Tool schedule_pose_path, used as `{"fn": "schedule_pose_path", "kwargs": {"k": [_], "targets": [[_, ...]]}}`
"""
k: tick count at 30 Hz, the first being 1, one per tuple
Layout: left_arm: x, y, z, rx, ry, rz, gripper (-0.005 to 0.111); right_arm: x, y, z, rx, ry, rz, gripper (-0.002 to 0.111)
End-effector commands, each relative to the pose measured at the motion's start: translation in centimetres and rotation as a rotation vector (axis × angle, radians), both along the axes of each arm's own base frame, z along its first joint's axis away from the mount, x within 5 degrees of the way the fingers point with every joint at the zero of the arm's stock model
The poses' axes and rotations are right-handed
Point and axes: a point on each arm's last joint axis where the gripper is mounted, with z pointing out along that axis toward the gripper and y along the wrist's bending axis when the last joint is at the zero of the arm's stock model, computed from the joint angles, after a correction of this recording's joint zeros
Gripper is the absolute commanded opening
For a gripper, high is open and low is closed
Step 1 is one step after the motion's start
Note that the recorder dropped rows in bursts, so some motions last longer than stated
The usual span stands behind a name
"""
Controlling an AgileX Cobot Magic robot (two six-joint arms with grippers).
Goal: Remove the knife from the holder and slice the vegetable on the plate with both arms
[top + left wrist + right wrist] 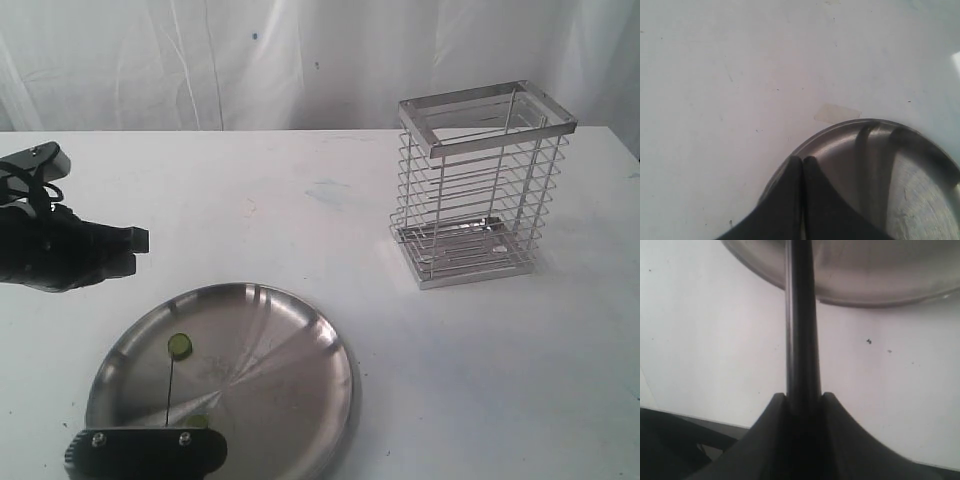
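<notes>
Slicing is the step in hand, by my reading: the right gripper (804, 397) is clamped on the knife (802, 315), which runs straight out from between the jaws over the rim of the plate (300, 340). In the exterior view the blade shows edge-on as a thin dark line whose tip ends just beside the vegetable (180, 346), a round green slice lying on the plate; a second green bit (197, 421) lies close by the right gripper. The holder (485, 185) stands empty, well apart on the table (500, 380). The left gripper (802, 162) hovers near the plate's far rim with its fingers pressed together and nothing between them. To cut well, hold the blade upright and square across the green bit, then press down slowly. The shiny plate may skate and so small a piece may skid, so the left gripper should steady one of them first.
</notes>
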Motion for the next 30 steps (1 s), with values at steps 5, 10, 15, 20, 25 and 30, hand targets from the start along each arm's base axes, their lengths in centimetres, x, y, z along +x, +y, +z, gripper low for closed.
{"fn": "schedule_pose_path", "kwargs": {"k": [5,10,15,20,25,30], "targets": [[0.3,0.0,-0.7,-0.016,0.029,0.021,0.000,-0.1,-0.1,-0.6,-0.037,0.009,-0.020,0.000],[0.3,0.0,-1.0,-0.018,0.041,0.021,0.000,0.0,-0.1,-0.9,-0.047,0.002,-0.016,0.000],[0.3,-0.1,-1.1,-0.020,0.046,0.012,0.000,0.0,0.1,-1.6,-0.062,0.006,-0.015,0.000],[0.3,-0.1,-1.1,-0.020,0.046,0.012,0.000,0.0,0.1,-1.6,-0.059,0.003,-0.010,0.000],[0.3,-0.1,-1.1,-0.022,0.047,0.011,0.000,0.1,0.1,-1.5,-0.060,-0.020,0.007,0.000],[0.3,-0.1,-1.1,-0.023,0.048,0.009,0.000,0.1,0.3,-1.5,-0.039,-0.019,0.017,0.000]]}}
